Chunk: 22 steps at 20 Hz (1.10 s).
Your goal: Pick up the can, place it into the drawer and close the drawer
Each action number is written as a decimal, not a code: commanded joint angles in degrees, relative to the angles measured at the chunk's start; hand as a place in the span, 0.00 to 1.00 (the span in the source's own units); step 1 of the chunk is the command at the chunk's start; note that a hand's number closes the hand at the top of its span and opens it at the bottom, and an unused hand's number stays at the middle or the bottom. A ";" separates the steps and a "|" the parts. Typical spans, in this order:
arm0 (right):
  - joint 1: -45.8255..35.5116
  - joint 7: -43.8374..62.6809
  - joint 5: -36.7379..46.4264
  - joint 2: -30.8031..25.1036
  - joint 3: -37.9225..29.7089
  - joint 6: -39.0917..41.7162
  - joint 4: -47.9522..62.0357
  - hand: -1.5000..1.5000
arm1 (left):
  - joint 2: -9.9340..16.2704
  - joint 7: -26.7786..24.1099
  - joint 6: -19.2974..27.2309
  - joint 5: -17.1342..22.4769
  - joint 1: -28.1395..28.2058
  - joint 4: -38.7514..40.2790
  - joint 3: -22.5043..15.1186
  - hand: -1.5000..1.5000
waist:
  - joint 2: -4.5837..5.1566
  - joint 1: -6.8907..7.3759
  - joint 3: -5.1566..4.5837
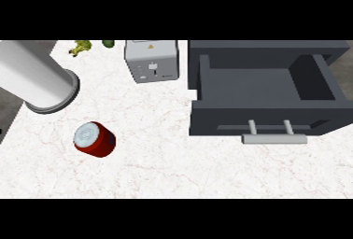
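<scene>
Standing open, the drawer (265,88) apparently holds nothing; can (95,139) outside; no hand visible.

On the table (179,172) there are one red can (95,139), one open dark drawer (265,88), one grey toaster (151,60), one large white cylinder (38,77) and two small green things (81,47).

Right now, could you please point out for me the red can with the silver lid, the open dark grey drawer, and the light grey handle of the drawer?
Red can with silver lid (95,138): head view, on its red side wall.
Open dark grey drawer (257,82): head view, on its bare inner floor.
Light grey drawer handle (273,138): head view, on the bar's middle.
</scene>
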 commanded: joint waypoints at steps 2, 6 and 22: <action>1.73 -3.52 -3.93 -1.00 -4.40 4.47 2.61 0.00 | 0.83 5.18 2.14 6.32 -2.86 1.69 3.99 0.00 | 0.05 -0.18 0.00; 2.93 0.48 -4.73 -0.14 -5.01 3.89 -2.20 0.00 | -1.68 6.23 0.67 10.24 0.01 1.59 4.27 0.00 | 0.01 -0.01 -0.02; 4.36 1.34 -15.32 -4.35 -16.58 13.81 1.47 0.00 | -6.16 2.74 6.52 -2.77 -15.90 21.80 -5.10 0.00 | 0.17 -0.72 -0.03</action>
